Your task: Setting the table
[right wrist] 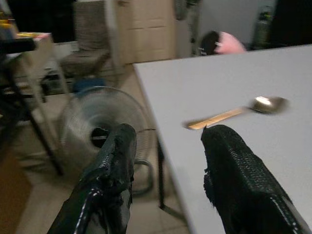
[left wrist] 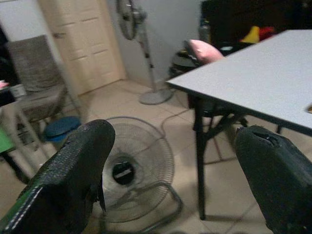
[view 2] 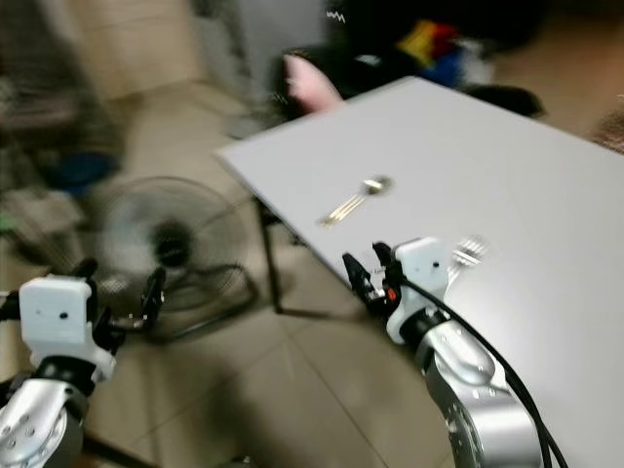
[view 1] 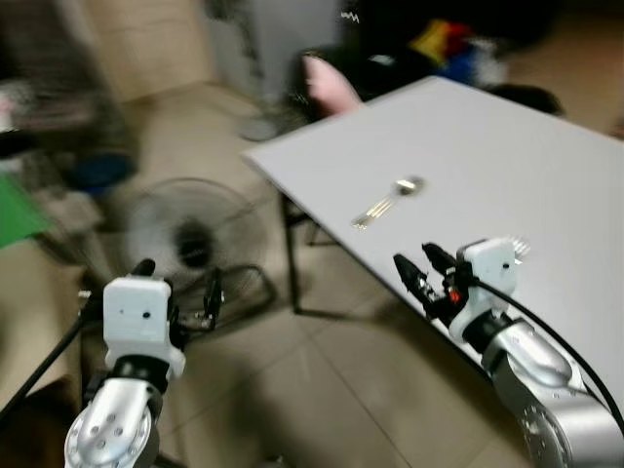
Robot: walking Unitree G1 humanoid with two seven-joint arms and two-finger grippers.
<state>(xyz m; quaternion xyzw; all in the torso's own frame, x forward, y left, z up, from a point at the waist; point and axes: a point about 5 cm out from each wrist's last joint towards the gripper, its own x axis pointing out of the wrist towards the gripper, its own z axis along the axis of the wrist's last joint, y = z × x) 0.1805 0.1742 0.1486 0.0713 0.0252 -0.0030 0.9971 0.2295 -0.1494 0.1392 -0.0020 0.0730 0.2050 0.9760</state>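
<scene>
A spoon (view 1: 390, 200) with a gold handle lies on the pale grey table (view 1: 507, 146), not far from its near edge. A silver fork (view 1: 520, 248) lies on the table just behind my right wrist. My right gripper (view 1: 412, 255) is open and empty at the table's edge, a short way in front of the spoon (right wrist: 239, 111), with its fingers (right wrist: 229, 165) pointing toward it. My left gripper (view 1: 180, 275) is open and empty too, held high over the floor away from the table and pointing at a floor fan.
A floor fan (view 1: 190, 239) lies on the tiled floor left of the table's black leg (left wrist: 201, 161). A pink cushion (view 1: 330, 83) sits beyond the table's far corner. A standing fan (left wrist: 131, 19), a chair (left wrist: 34, 68) and a door (left wrist: 78, 39) are farther back.
</scene>
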